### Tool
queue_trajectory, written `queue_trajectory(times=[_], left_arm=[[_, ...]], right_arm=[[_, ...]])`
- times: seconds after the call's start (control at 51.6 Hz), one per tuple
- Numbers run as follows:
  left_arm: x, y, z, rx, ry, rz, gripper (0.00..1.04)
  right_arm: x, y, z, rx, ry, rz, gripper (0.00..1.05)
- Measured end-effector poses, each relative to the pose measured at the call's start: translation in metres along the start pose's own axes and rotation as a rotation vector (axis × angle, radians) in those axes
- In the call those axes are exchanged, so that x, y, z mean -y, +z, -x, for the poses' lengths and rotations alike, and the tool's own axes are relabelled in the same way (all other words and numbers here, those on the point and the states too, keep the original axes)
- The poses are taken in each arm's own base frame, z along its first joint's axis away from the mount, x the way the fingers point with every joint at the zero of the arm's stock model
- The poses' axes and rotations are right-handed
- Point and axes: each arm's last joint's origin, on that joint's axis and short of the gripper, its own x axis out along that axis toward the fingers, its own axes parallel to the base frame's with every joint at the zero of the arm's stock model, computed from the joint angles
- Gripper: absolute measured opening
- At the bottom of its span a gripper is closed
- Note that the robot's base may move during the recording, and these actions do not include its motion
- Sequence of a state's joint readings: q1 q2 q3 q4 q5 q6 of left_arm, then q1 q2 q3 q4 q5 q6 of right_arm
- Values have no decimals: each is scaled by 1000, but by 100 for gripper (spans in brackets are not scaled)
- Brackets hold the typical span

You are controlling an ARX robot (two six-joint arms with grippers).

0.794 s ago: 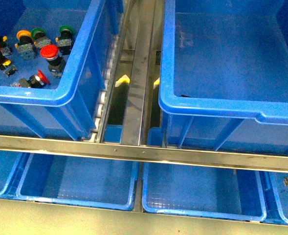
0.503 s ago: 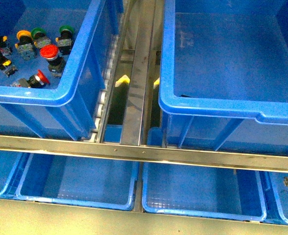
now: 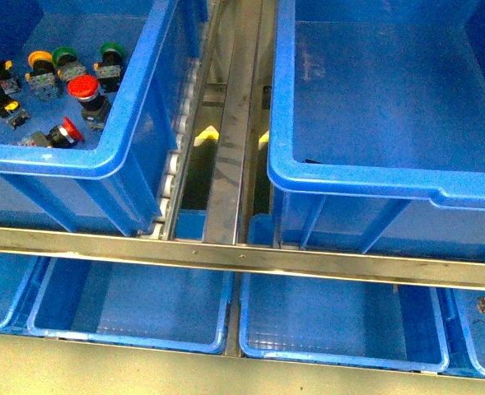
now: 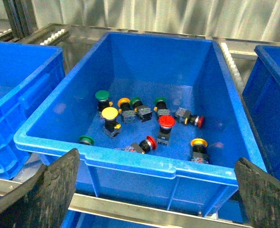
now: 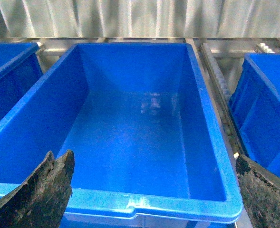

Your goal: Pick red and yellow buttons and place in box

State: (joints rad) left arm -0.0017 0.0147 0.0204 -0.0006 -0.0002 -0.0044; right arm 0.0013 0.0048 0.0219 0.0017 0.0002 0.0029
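No visible change, buttons (image 3: pixel 83 86) and box (image 3: pixel 349 185) unmoved

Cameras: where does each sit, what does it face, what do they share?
Front view: on the body, looking down at the button crate and empty box; no arm shows.
Left wrist view: faces the button crate; open jaws show.
Right wrist view: faces the box; open jaws show.
Shared: front and left wrist see the buttons.

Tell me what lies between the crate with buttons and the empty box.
In the front view, a metal rail runs between the crate and the box, with white rollers beside the crate and yellow tabs flanking it.
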Motion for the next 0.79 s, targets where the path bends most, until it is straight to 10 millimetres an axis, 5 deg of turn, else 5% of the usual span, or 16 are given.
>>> queue_trajectory(times=[0.794], left_arm=[[0, 0, 0, -11, 5, 6, 97]], right_arm=[[0, 0, 0, 0, 0, 0, 98]])
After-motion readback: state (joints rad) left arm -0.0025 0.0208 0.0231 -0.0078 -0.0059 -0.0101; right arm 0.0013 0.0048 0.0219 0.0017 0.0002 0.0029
